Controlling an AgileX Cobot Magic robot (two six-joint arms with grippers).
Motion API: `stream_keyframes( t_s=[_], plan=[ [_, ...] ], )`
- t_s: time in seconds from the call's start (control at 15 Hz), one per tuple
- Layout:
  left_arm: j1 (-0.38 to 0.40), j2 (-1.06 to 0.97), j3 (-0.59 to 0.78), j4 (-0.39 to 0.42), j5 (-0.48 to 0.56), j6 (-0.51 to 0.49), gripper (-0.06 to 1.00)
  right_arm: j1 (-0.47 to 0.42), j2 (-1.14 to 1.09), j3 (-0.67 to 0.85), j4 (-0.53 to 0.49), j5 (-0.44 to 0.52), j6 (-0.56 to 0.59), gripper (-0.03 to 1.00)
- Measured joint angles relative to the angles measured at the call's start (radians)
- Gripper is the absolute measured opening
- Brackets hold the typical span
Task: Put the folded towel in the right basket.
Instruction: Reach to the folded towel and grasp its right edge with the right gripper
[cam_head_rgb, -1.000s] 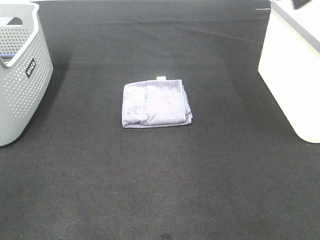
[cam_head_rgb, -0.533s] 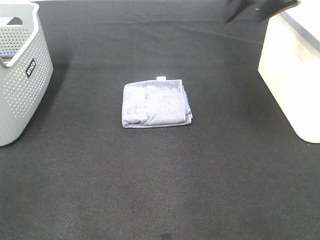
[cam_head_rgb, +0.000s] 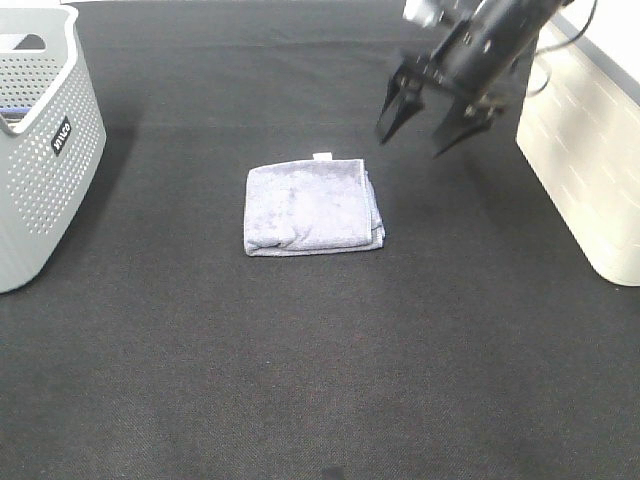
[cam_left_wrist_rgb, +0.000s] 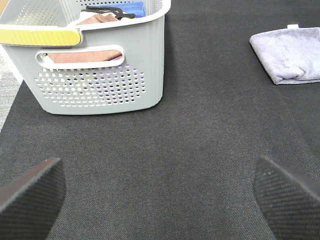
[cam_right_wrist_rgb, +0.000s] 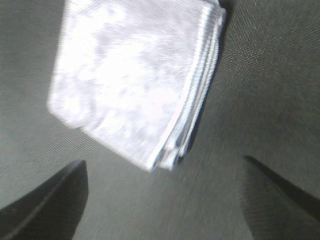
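A folded lavender towel (cam_head_rgb: 312, 208) lies flat on the black table in the middle. It also shows in the left wrist view (cam_left_wrist_rgb: 292, 60) and, blurred, in the right wrist view (cam_right_wrist_rgb: 135, 75). The right basket (cam_head_rgb: 590, 150) is cream white at the right edge. My right gripper (cam_head_rgb: 420, 128) is open and empty, in the air up and to the right of the towel, fingers pointing down toward it. My left gripper (cam_left_wrist_rgb: 160, 192) is open and empty near the left basket; it is out of the exterior view.
A grey perforated basket (cam_head_rgb: 40, 150) stands at the left edge and holds folded cloths (cam_left_wrist_rgb: 100, 20). The black table (cam_head_rgb: 320, 380) stretches in front of the towel.
My right arm has come into the exterior view from the top right and swung down and left toward the towel. The towel and both baskets have not moved.
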Motion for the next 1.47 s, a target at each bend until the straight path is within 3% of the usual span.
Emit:
stream_keyframes(
  t_s=[0.47,0.67,1.2,1.33,1.47],
  plan=[
    [0.000,0.000,0.000,0.000,0.000,0.000,0.97,-0.001,0.266,-0.245,0.071,0.023,-0.010,0.76],
    [0.000,0.000,0.000,0.000,0.000,0.000,0.97,-0.001,0.298,-0.273,0.090,0.023,-0.014,0.76],
    [0.000,0.000,0.000,0.000,0.000,0.000,0.97,0.000,0.372,-0.283,0.255,0.024,-0.068,0.75],
    [0.000,0.000,0.000,0.000,0.000,0.000,0.97,0.009,0.377,-0.283,0.262,0.024,-0.099,0.65],
    [0.000,0.000,0.000,0.000,0.000,0.000,0.97,0.022,0.387,-0.283,0.262,0.024,-0.106,0.41]
  ],
)
